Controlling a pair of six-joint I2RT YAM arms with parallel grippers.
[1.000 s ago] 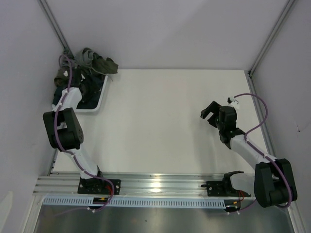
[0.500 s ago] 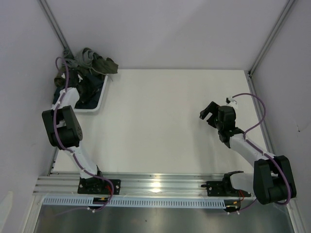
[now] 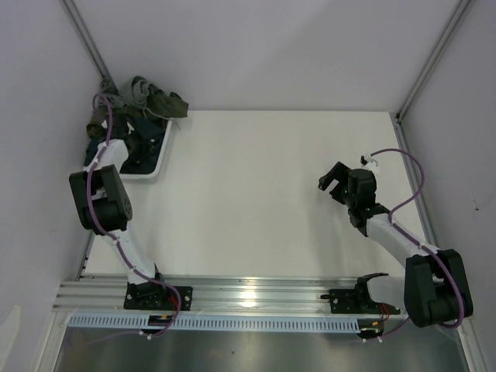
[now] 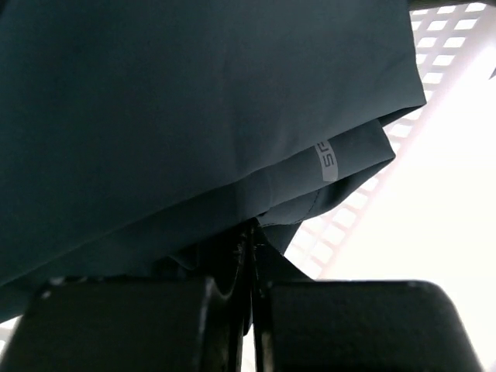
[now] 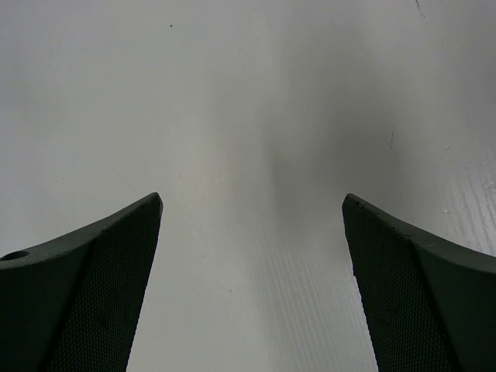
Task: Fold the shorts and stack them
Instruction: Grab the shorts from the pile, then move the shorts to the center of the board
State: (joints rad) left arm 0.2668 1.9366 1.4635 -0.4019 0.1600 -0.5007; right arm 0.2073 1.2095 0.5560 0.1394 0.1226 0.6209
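Observation:
The shorts lie heaped in a white mesh basket (image 3: 161,152) at the table's far left corner. Olive green shorts (image 3: 164,103) and light grey shorts (image 3: 136,90) hang over the basket's back rim, and dark navy shorts (image 3: 145,144) lie inside. My left gripper (image 4: 252,246) is down in the basket, shut on a fold of the navy shorts (image 4: 194,116), which fill the left wrist view. My right gripper (image 3: 332,180) hovers open over bare table at the right, with nothing between its fingers (image 5: 93,271).
The basket's white mesh wall (image 4: 434,46) shows behind the cloth in the left wrist view. Metal frame posts (image 3: 89,43) rise at the back corners. An aluminium rail (image 3: 248,294) runs along the near edge by the arm bases.
My left gripper has closed on the navy cloth inside the basket, and the left arm has shifted slightly. The right arm has barely moved and stays open.

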